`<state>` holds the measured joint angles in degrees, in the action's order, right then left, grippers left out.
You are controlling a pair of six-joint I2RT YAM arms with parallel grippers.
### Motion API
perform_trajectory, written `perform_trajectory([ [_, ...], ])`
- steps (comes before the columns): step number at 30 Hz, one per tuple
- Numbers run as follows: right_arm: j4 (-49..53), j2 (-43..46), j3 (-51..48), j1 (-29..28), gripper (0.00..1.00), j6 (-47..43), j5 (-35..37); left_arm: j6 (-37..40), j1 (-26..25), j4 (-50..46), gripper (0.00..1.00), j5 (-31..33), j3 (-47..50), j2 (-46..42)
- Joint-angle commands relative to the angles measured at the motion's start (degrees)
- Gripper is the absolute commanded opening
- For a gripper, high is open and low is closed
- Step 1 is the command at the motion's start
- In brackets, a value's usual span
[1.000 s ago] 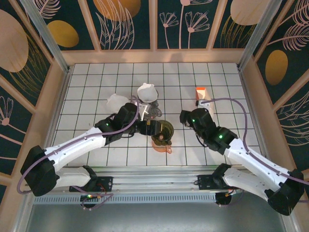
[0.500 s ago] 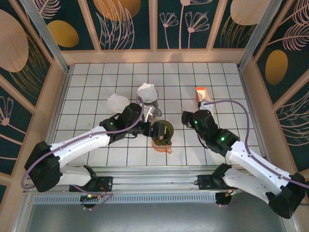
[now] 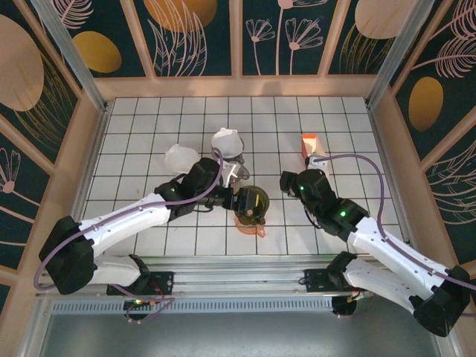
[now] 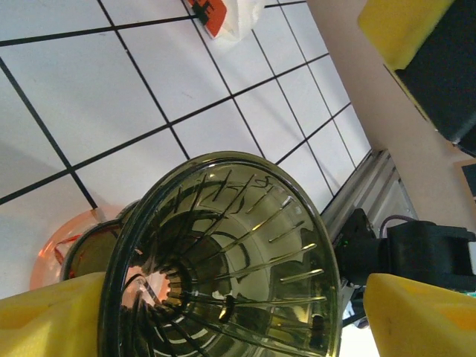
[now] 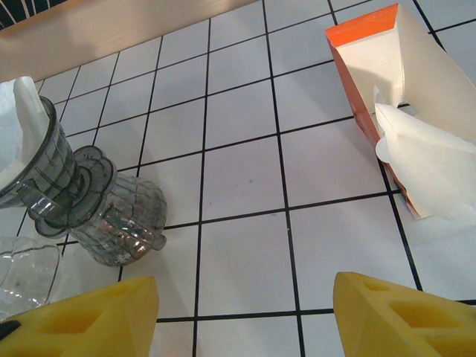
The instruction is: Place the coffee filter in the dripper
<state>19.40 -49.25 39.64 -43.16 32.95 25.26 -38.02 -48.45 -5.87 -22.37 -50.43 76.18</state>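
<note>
An olive-tinted ribbed dripper [image 3: 250, 200] [image 4: 223, 260] sits on an orange cup [image 3: 251, 225] at the table's middle front. My left gripper [image 3: 236, 199] [image 4: 230, 316] is open around it. The left finger lies against its side, and the right finger [image 4: 420, 312] stands a little off the rim. White coffee filters [image 5: 428, 160] stick out of an orange box [image 3: 308, 143] [image 5: 364, 59] at the back right. My right gripper [image 3: 287, 181] [image 5: 245, 316] hangs open over bare tiles between dripper and box, holding nothing.
A grey dripper with a white filter in it [image 3: 226, 140] [image 5: 26, 145] rests on a glass carafe [image 3: 236, 170] [image 5: 111, 212] behind the olive one. A clear dripper [image 3: 178, 158] lies further left. Wooden walls ring the tiled table [image 3: 342, 119].
My left gripper's jaws have widened around the olive dripper, and the left arm has shifted slightly to the right. The right gripper has crept a little away from the dripper.
</note>
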Motion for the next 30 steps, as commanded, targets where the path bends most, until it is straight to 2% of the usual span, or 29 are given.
perform_trajectory([
  [1,-1.5,0.6,-0.9,0.4,0.64,-0.1,-0.5,0.1,-0.4,-1.7,0.87,1.8,-1.6,1.2],
  [6,-1.7,0.7,-0.9,0.4,0.64,-0.1,-1.0,-0.1,-0.4,-3.7,0.92,6.3,-1.4,1.1],
  [10,-1.4,0.7,-0.6,0.4,0.65,-0.1,-1.0,0.5,-0.3,-5.3,0.99,10.9,-2.7,-2.2],
  [15,-0.7,0.3,0.4,1.2,0.66,-0.2,1.4,2.5,-0.3,-7.7,0.99,18.3,-6.8,-7.4],
  [18,-1.0,-1.7,2.5,5.2,0.61,-1.5,1.3,3.5,-0.3,-6.7,0.99,24.4,-7.3,-11.7],
  [22,-1.7,-5.9,4.8,15.3,0.51,-2.7,-3.2,5.6,-0.4,-4.5,0.99,32.3,-5.7,-17.5],
  [26,-4.7,-10.0,5.7,22.6,0.43,-3.7,-5.7,7.0,-0.3,-4.0,0.99,35.9,-3.0,-20.7],
  [30,-5.8,-17.5,8.3,25.8,0.39,-6.8,-6.1,7.5,-0.3,-4.8,0.99,37.1,-1.5,-21.2],
])
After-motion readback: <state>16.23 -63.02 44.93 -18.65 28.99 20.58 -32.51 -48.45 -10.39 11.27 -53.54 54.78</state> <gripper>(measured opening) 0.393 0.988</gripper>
